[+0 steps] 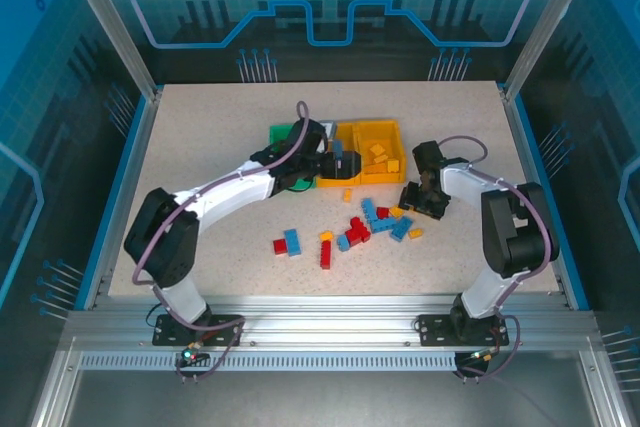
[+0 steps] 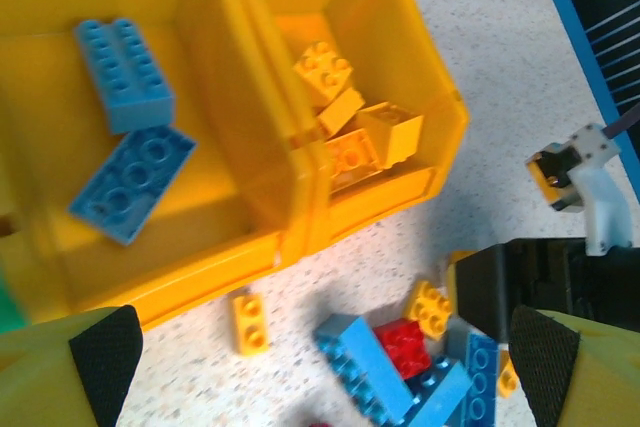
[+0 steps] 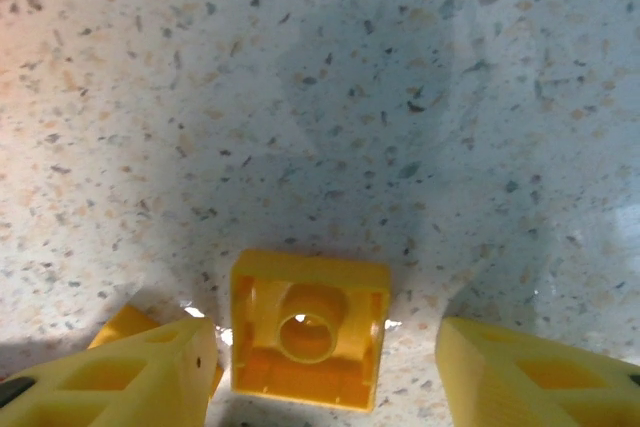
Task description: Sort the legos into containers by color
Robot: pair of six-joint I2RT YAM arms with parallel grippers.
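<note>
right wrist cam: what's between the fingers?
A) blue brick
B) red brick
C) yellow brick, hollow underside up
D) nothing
C: a yellow brick lies on the speckled table between the fingers of the right gripper, its hollow underside and centre tube facing the camera, with a gap on each side.

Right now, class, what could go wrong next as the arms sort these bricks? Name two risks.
1. The right fingers straddle an upside-down yellow brick sitting off-centre, nearer one finger; closing may skew or flick it.
2. The open left fingers hang over the bin of blue bricks, beside the loose pile where the right arm works; the arms could collide.
</note>
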